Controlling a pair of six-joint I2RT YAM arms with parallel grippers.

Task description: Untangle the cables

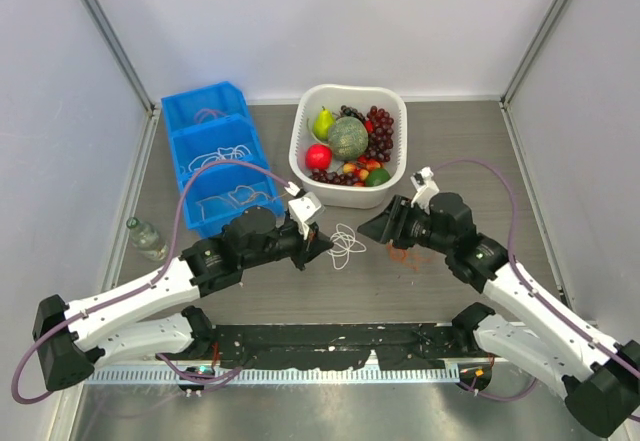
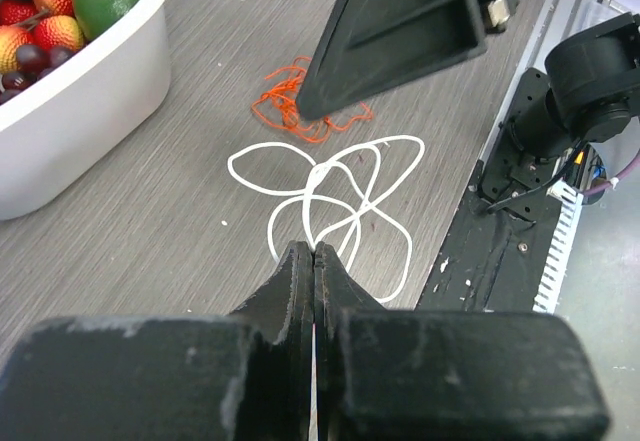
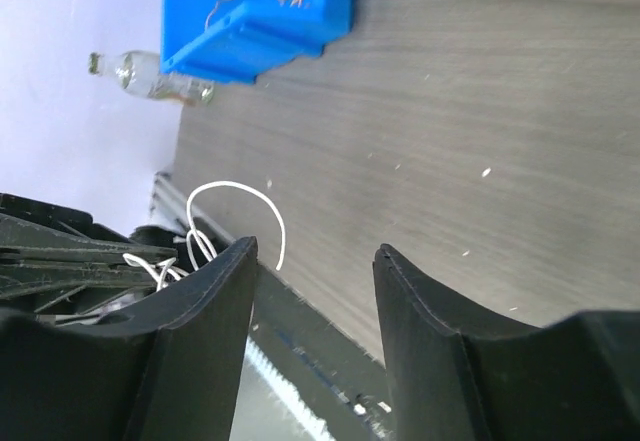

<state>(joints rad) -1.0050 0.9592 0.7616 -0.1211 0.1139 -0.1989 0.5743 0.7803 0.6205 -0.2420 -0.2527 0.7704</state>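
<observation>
My left gripper (image 2: 314,248) is pressed together on the near end of the white cable (image 2: 340,176), whose loops hang in the air from its tips. Past them the orange cable (image 2: 283,109) sits bunched under my right gripper (image 3: 315,251), jaws spread, holding nothing; the white basket (image 2: 90,111) stands farther off

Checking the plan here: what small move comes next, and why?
Probably bring the right gripper in and close it on the white cable while the left holds it up: the left jaws look shut on a white loop, the orange lies on the table below, and the right gripper hangs open.
</observation>
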